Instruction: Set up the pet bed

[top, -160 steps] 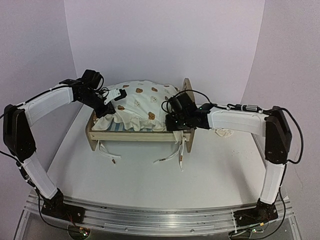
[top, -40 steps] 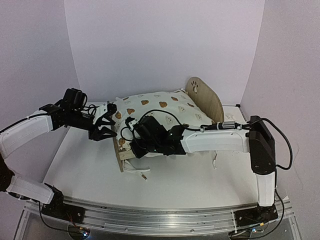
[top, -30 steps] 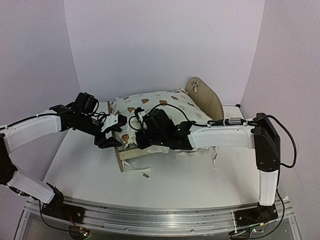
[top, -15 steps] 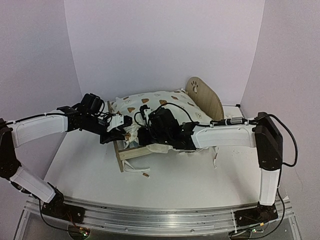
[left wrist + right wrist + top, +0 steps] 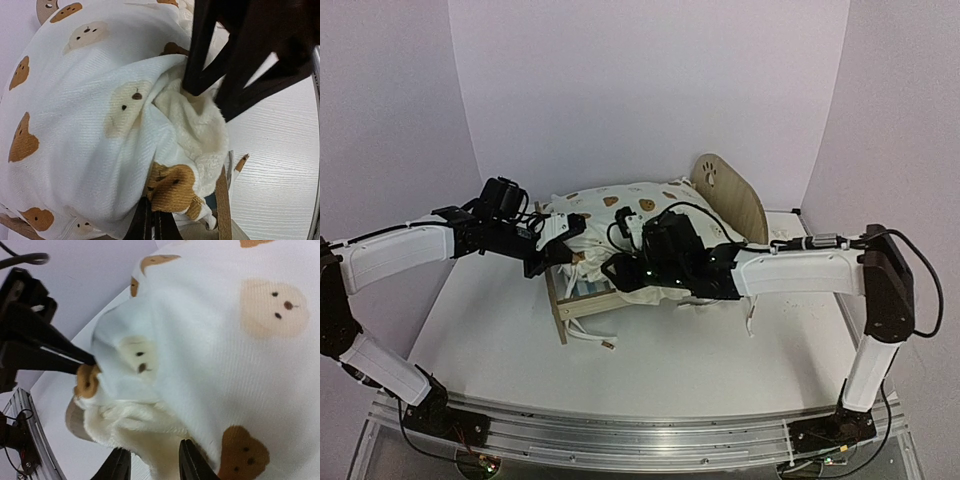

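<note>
With the small light-wood pet bed point(image 5: 732, 200) askew on the white table point(image 5: 650, 370), the left gripper point(image 5: 151, 222), pinched shut on a corner of the cream bear-print duvet point(image 5: 85, 120), should pull it flat slowly while the half-open right gripper point(image 5: 154, 465), straddling fleece, backs clear.

Left claw point(image 5: 151, 216) pinching bear-print duvet point(image 5: 90, 115) corner, white table point(image 5: 280, 165)
</note>
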Robot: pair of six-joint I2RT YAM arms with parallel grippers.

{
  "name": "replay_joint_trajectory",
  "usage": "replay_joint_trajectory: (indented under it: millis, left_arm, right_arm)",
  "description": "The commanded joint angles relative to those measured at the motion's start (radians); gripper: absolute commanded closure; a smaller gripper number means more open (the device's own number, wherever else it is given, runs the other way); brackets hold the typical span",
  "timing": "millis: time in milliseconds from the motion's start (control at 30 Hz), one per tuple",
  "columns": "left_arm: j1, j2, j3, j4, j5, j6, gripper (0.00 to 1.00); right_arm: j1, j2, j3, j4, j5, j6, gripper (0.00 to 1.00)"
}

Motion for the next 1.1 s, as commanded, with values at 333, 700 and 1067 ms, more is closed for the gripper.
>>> replay_joint_trajectory:
  millis: [333,700,1067]
  left_arm:
    - [-0.002,-0.009,0.033,0.012,0.037,-0.043,1.0]
    - [-0.001,-0.015,0.02,0.038,0.057,-0.041,1.0]
    - [-0.002,-0.017,0.014,0.038,0.061,-0.036,1.0]
  right_arm:
    - [0.101,0.132,0.056,0.256,-0.101,0.05,0.79]
    - [0.102,0.24,0.124,0.257,0.001,0.148,0.84]
    - [0.102,0.309,0.197,0.264,-0.036,0.207,0.88]
